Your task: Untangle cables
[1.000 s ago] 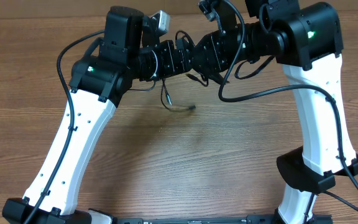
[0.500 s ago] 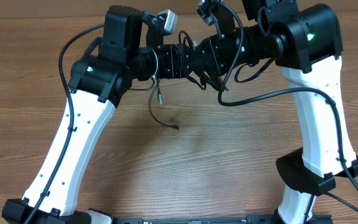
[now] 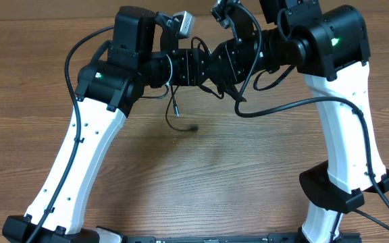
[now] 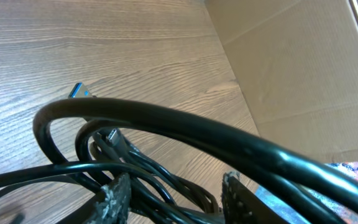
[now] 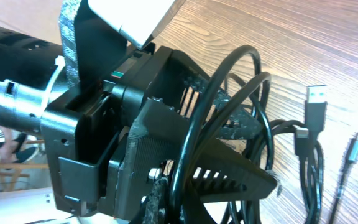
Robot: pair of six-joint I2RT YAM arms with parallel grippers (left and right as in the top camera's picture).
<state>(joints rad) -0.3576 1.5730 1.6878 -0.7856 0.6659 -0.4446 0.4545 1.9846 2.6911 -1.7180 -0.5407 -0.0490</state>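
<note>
Overhead, the cables (image 3: 211,84) are mostly one knotted bundle slung between the left gripper (image 3: 193,66) and the right gripper (image 3: 216,67), which meet nose to nose above the far middle of the table (image 3: 201,175). Only two strands hang free with their plugs (image 3: 193,128) near the wood, so I judge most of the untangling is left. Both arms reach inward, and the left fingers (image 4: 114,199) sit partway apart with strands between them, but I cannot tell whether either gripper truly pinches.
</note>
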